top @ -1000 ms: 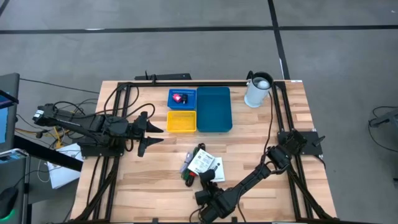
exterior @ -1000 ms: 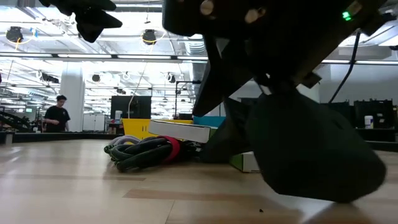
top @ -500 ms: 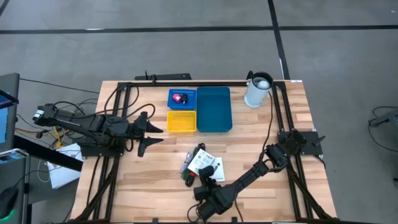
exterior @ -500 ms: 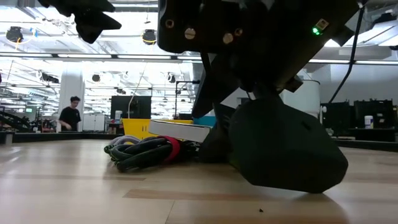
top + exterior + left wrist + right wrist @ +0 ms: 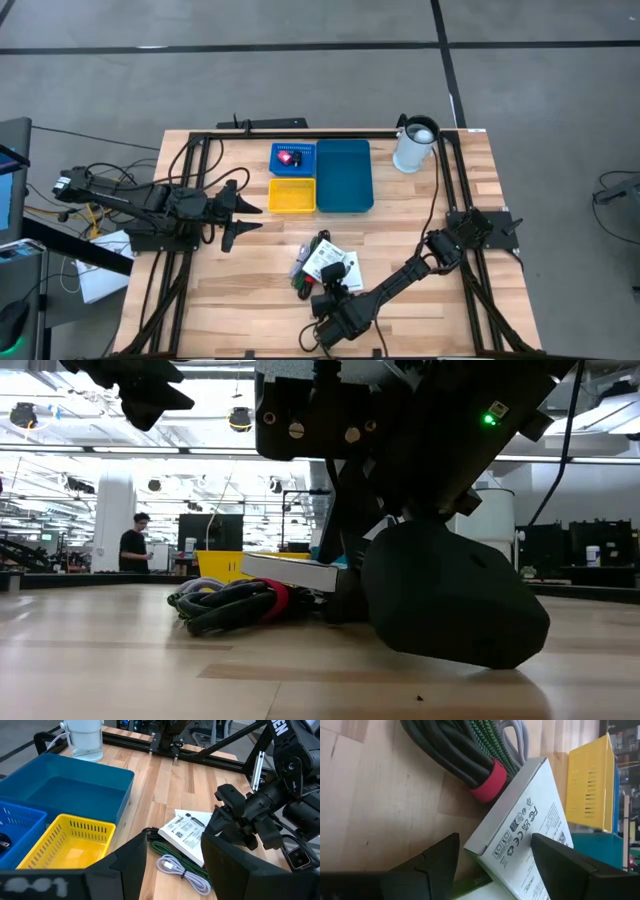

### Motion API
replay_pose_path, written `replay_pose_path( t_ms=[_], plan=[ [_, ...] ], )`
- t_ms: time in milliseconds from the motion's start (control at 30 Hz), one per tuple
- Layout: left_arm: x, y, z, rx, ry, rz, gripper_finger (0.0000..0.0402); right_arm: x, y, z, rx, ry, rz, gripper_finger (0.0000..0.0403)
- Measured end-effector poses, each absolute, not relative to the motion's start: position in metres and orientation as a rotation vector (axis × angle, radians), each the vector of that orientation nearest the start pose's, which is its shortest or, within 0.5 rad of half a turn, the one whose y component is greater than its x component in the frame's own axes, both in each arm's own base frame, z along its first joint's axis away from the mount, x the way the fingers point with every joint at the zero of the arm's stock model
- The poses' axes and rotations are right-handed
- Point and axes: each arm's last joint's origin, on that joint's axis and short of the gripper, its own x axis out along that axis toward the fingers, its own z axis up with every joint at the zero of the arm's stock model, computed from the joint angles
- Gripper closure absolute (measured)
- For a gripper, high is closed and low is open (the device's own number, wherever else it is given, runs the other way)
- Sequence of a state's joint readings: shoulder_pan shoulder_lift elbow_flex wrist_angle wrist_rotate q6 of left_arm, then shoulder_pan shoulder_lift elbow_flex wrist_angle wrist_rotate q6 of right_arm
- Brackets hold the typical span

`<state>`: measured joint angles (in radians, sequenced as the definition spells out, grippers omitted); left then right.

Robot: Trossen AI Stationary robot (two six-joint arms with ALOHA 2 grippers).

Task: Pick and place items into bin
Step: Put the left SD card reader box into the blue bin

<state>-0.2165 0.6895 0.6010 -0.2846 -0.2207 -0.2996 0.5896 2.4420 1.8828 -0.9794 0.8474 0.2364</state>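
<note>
- High view: the blue bin [image 5: 345, 176] lies toward the far edge of the wooden surface [image 5: 255, 300], with a yellow basket [image 5: 291, 195] and a small blue basket [image 5: 293, 157] touching its left side; a red piece [image 5: 290, 158] sits in the small blue basket
- The items form one heap nearer than the blue bin: a white box [image 5: 326, 262] on a cable bundle [image 5: 303, 283]; bare wood lies open between the heap and the blue bin
- The right hand [image 5: 331, 299] is low at the heap's near side, close to the surface's near edge; the left hand [image 5: 245, 216] waits left of the yellow basket, fingers apart and empty; a white jug [image 5: 415, 145] stands right of the blue bin, by the far edge
- Low view: the cable bundle [image 5: 235, 603] lies on the wood with the white box [image 5: 290, 570] resting on it; the right arm's dark bulk fills the space right of the box; a person [image 5: 135, 546] stands in the room beyond
- Left wrist view: the white box [image 5: 186, 832] shows fine print too small to read, and a grey cable [image 5: 184, 875] curls beside it
- Right wrist view: the right hand [image 5: 492, 851] is spread wide with the corner of the white box [image 5: 525, 835] between its fingers [image 5: 437, 855], not clamped; the box label bears "FC" and "CE" marks; a red strap [image 5: 489, 785] binds the dark cable
</note>
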Motion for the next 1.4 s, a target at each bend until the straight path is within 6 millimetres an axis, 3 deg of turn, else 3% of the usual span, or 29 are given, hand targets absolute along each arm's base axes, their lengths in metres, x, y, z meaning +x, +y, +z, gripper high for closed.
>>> replay_pose_path(
  t_ms=[433, 700, 1067, 1400],
  plan=[
    [0.152, -0.027, 0.273, -0.212, 0.378, 0.061, 0.0225, 0.398, 0.244, 0.108, -0.817, 1.066, -0.356, 0.0323],
    [0.152, -0.027, 0.273, -0.213, 0.377, 0.061, 0.0225, 0.399, 0.257, 0.123, -0.81, 0.973, -0.406, 0.0341],
    [0.152, -0.027, 0.273, -0.215, 0.375, 0.061, 0.0225, 0.402, 0.259, 0.184, -0.881, 0.921, -0.5, 0.0371],
    [0.152, -0.027, 0.273, -0.215, 0.375, 0.061, 0.0225, 0.409, 0.213, 0.245, -0.923, 1.001, -0.594, 0.0365]
  ],
)
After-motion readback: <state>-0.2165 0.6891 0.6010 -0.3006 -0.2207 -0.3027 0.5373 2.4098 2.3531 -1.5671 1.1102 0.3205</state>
